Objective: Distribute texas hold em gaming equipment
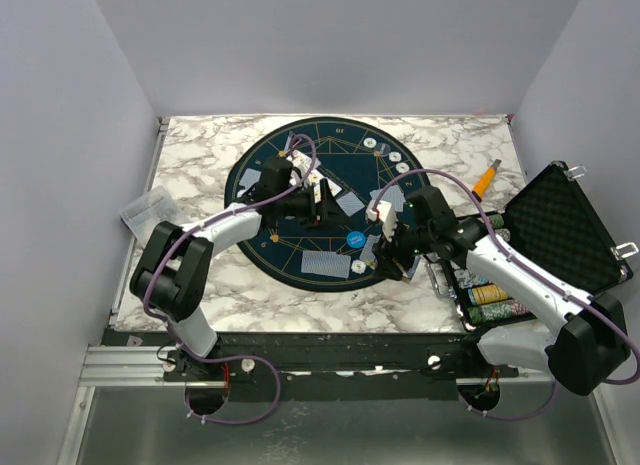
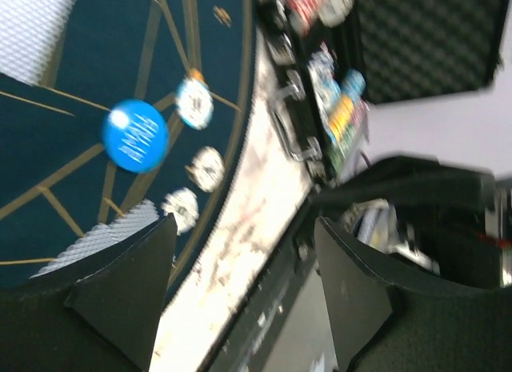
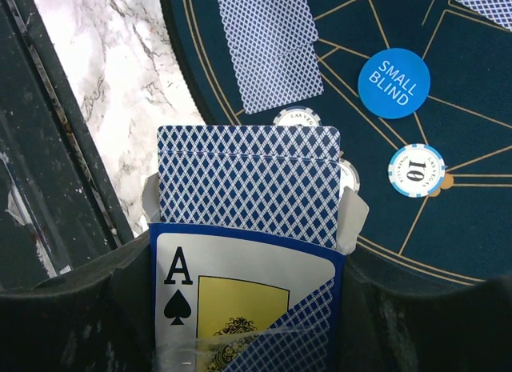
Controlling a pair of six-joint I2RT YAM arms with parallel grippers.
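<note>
Pinching the opened card box (image 3: 240, 296) over the mat (image 3: 480, 148) edge, the right gripper (image 1: 392, 247) presents the exposed deck (image 3: 246, 180), presumably so the left gripper (image 2: 240, 300), fingers spread and empty, can draw cards

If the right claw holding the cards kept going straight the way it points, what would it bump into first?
Probably the whitish poker chip peeking just past the card box that the right gripper holds, then the face-down card beyond. Depth is unclear.
</note>
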